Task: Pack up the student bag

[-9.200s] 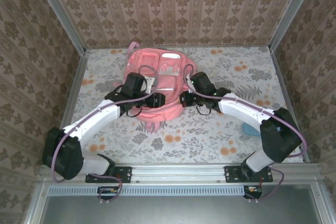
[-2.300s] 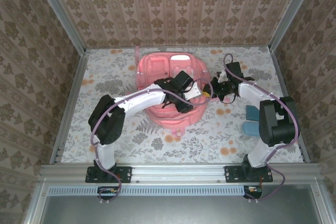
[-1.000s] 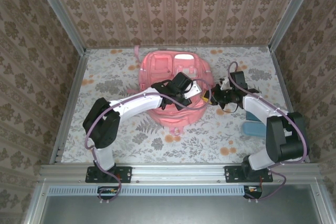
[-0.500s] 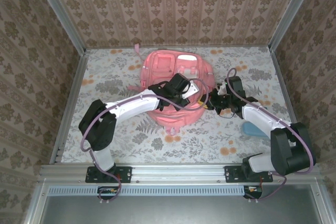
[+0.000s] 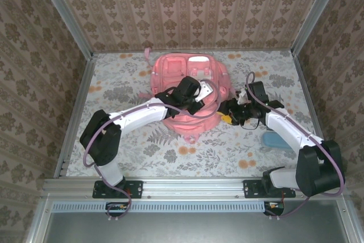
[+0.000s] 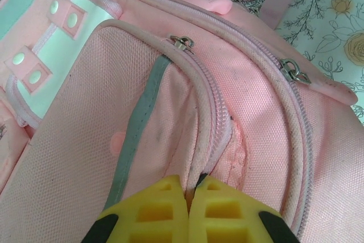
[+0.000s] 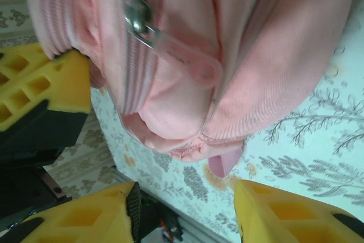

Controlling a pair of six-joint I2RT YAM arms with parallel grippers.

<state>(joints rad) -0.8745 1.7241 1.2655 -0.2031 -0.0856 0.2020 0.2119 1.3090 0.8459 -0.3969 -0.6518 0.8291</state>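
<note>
The student bag, a salmon-pink backpack, lies flat in the middle of the table. My left gripper rests on its right side. In the left wrist view that gripper is shut, pinching the zipper seam of a front pocket on the bag. My right gripper sits at the bag's right lower edge. In the right wrist view it stands open below the bag's corner, with nothing between its fingers. A metal zipper slider with a pink pull hangs free above it.
A teal case lies on the floral table cover to the right, beside the right forearm. The left gripper's yellow finger shows close beside the bag's corner. Patterned walls enclose the table on three sides.
My right gripper has opened and let go of the bag's corner, dropping slightly toward the front. The left arm has shut on the bag, which has shifted a little.
</note>
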